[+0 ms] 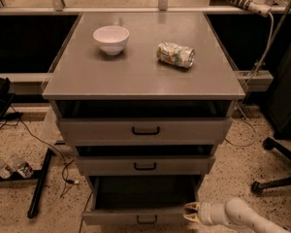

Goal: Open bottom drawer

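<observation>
Camera view: gripper [191, 213] beside bottom drawer [120, 216].

You see the bottom drawer [131, 214] pulled out, dark inside. The gripper [190, 212] is at its front right corner. On the bench [136, 79], a white bowl [111, 39] sits back left and a crushed can [175, 55] back right.

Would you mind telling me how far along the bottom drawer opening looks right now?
Mostly done, it seems: the bottom drawer stands pulled out from the cabinet, with its dark interior exposed above the front. In hand: the gripper is low at the right end of the drawer front, away from the black handle. Left: perhaps a little more pull, if the drawer has travel left, then backing the arm away.
</observation>
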Available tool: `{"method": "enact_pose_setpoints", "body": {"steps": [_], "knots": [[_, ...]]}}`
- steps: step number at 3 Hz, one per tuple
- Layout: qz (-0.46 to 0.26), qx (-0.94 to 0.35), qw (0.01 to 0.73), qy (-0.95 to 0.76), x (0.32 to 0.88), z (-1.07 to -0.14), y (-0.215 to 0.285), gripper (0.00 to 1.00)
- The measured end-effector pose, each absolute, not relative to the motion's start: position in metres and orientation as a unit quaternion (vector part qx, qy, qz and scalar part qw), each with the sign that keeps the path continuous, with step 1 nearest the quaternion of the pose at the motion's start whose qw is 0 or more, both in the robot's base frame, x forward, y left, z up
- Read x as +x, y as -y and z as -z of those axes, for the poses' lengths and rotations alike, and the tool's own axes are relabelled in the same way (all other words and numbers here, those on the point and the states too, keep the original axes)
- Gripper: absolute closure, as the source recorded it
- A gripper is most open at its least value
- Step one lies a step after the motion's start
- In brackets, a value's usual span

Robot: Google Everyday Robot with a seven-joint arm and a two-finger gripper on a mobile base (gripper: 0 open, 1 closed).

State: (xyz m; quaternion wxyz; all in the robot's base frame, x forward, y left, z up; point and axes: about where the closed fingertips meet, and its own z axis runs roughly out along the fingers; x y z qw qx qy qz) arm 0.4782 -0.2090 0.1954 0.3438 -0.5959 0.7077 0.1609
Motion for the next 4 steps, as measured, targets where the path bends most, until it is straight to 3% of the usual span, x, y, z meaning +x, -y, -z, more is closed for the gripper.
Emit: {"method": "enact_pose_setpoints", "body": {"steps": [1, 2, 4], "knots": [[-0.186, -0.577, 0.340, -0.719, 0.463, -0.173, 0.222, 0.11], [-0.186, -0.577, 0.340, -0.719, 0.464, -0.179, 0.220, 0.16], [-0.198, -0.571, 0.336, -0.722, 0.446, -0.177, 0.228, 0.62]]}}
